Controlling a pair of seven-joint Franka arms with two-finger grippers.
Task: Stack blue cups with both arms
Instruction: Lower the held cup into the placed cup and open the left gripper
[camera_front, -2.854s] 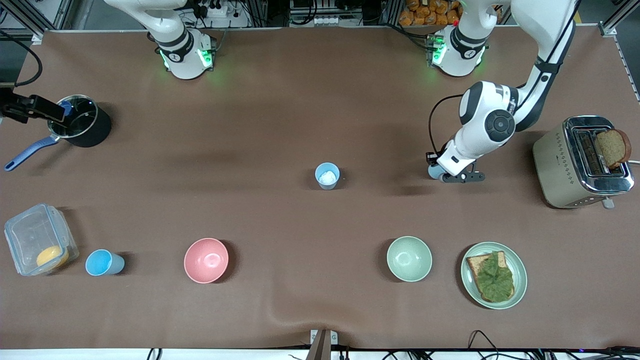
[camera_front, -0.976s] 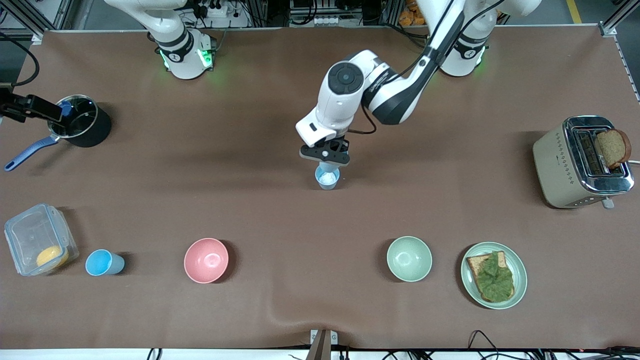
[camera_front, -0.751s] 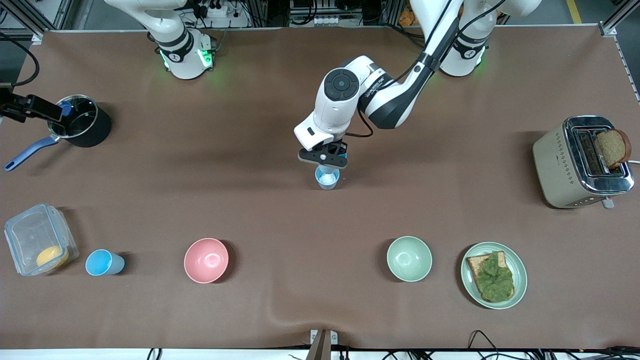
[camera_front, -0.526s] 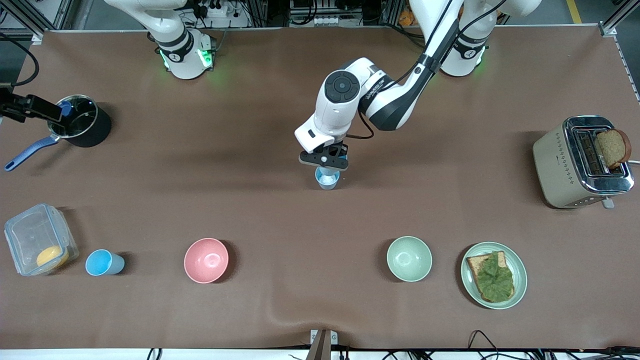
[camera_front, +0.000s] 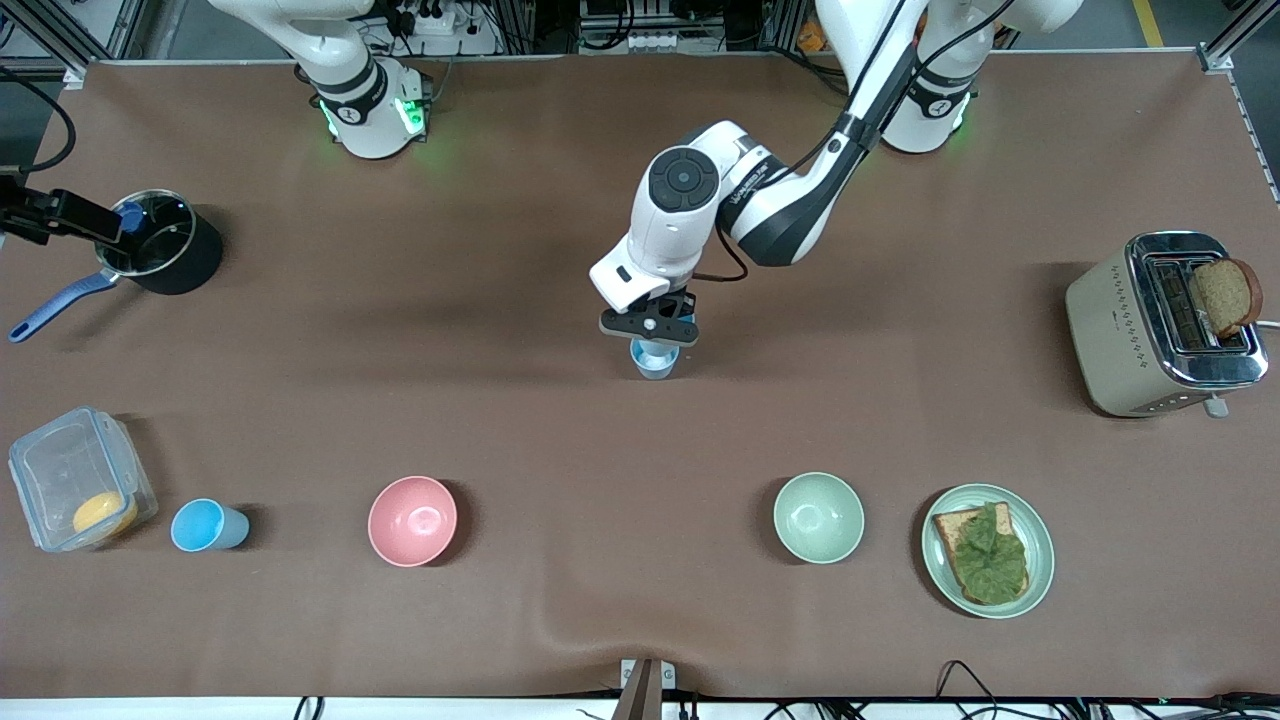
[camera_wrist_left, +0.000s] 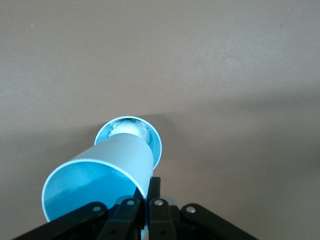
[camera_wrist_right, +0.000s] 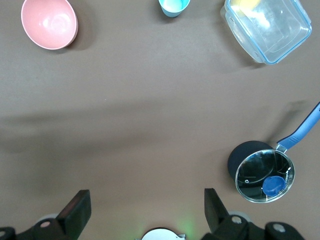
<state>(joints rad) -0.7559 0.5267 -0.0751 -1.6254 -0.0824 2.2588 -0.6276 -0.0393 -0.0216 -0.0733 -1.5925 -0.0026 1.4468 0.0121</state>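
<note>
While a brown table (camera_front: 560, 420) fills the front view, two white arms rise from green-lit bases along its upper edge. Largest is the left arm (camera_front: 760, 200), which reaches out over the middle of the table. The right arm (camera_front: 340, 60) waits, lifted high near its base; its gripper (camera_wrist_right: 145, 212) hangs with fingers spread wide and holds nothing. A silver toaster (camera_front: 1160, 325) with a slice of brown bread (camera_front: 1225, 295) standing in one slot sits at the left arm's end of the table. At the right arm's end, a clear plastic container (camera_front: 80, 480) holds something orange. A black saucepan (camera_front: 165, 250) with a glass lid and blue handle lies farther from the front camera than that container. Nearer the front camera, a green plate (camera_front: 1030, 590) carries toast topped with lettuce (camera_front: 988, 555). Beside it sits a pale green bowl (camera_front: 818, 517), and a pink bowl (camera_front: 412, 520) lies toward the right arm's end. The left gripper (camera_front: 650, 327) has its fingers closed on the wall of a held blue cup (camera_wrist_left: 100, 182), just above a standing grey-blue cup (camera_front: 655, 366) with a white patch inside; whether the two touch cannot be told. A third blue cup (camera_front: 205, 525) stands just beside the container, between it and the pink bowl
</note>
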